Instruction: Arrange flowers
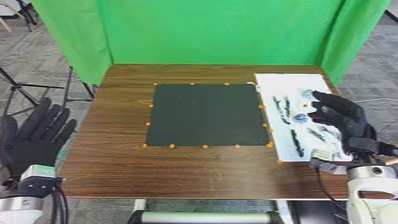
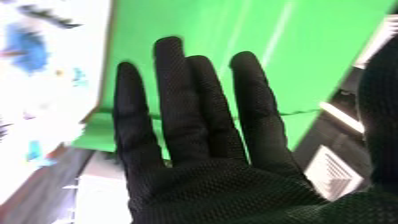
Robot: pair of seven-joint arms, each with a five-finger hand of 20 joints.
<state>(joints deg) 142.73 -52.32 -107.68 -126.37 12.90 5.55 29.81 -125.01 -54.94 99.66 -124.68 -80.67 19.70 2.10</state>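
Fingers (image 2: 182, 117) of the right hand (image 1: 345, 119) are extending straight and released, the outer ones fanning slightly away from the middle pair, while the thumb (image 2: 384, 110) is standing apart from them. In the head view the hand is hovering over the white sheet (image 1: 280, 82), and its fingers are pointing inward over the table. Blue flowers (image 1: 300, 118) are lying on the sheet just beside the fingertips, and dark stems (image 1: 297, 142) are lying near them, running roughly lengthwise. Behind the hand, the white right arm (image 1: 366, 180) is coming in over the table's near right corner. Farther out, a dark square mat (image 1: 206, 115) is covering the middle of the brown wooden table (image 1: 178, 175), orange markers (image 1: 205, 146) lining its edges. Beyond the table's left edge, the left hand (image 1: 31, 150) is holding itself open, palm facing up, fingers spreading forward.
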